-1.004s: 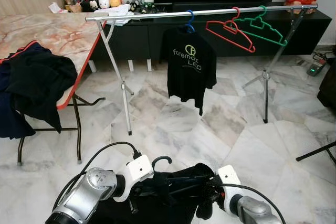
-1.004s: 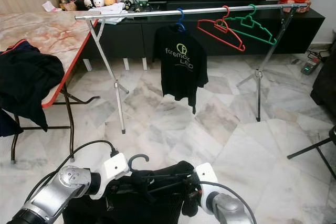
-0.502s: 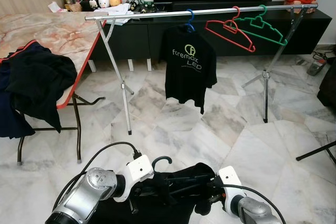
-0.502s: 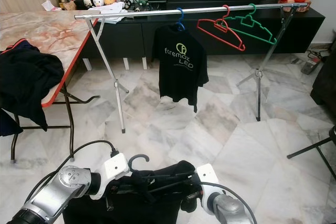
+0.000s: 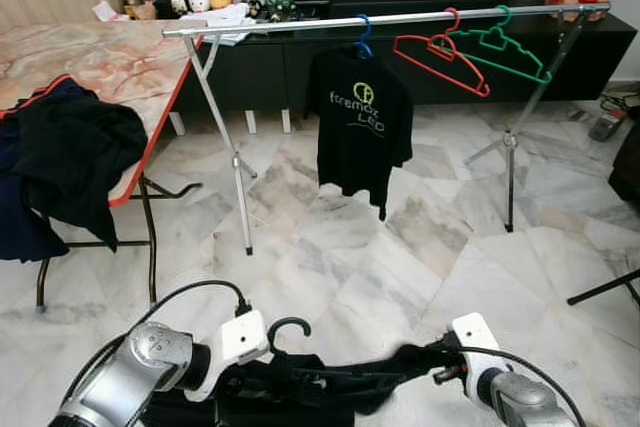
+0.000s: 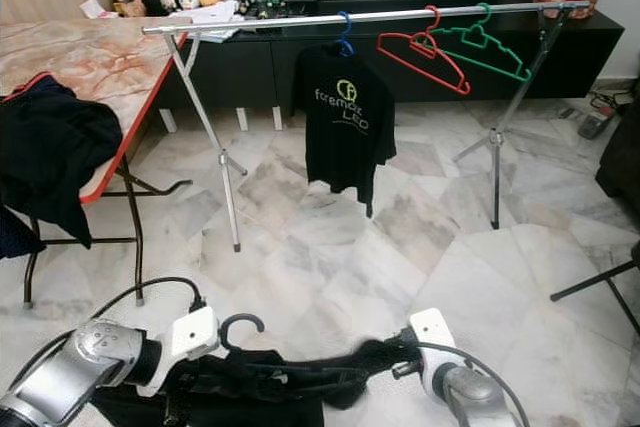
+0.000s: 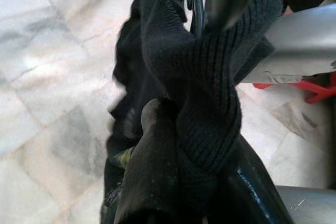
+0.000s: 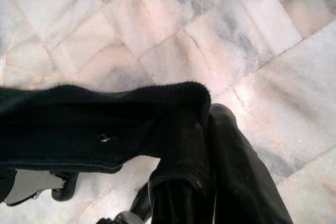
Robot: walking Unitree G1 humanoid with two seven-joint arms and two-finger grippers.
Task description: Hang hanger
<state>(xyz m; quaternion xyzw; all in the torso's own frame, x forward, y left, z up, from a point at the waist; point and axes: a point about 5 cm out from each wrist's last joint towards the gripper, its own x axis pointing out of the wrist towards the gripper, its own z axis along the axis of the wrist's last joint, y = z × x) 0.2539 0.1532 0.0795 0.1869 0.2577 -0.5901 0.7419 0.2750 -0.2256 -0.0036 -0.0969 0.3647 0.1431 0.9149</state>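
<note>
Scene: we stand on a marble floor [image 5: 330, 247], facing a silver rail [image 5: 390, 20] on crossed legs, well ahead of us.
On the rail: a black T-shirt [image 5: 362, 127] on a blue hanger, then an empty red hanger [image 5: 440, 57] and an empty green one [image 5: 500, 49] toward our right.
Table [image 5: 95, 67]: on our left, with dark clothes [image 5: 65, 162] draped over its edge.
Hanger [image 5: 285, 332]: low in front of us, between our two arms, its black hook standing up; a black garment [image 5: 330, 392] is stretched along it.
Left pincer [image 7: 184, 129]: clamped on knitted black cloth bunched around the hanger, beside the hook.
Right pincer [image 8: 202, 145]: narrow, pinching the far edge of the garment and pulling it taut.
Step in hand, as we judge it: fitting the garment onto the hanger; the hanging itself is not yet done.
Doing it well: we should keep the hook upright and clear of the cloth, hold both ends level so the garment does not slide off, lift the hook above the rail, and aim for the bare stretch between the near leg and the T-shirt.
Risk: the cable [image 5: 190, 297] near our left wrist could snag the hook.
</note>
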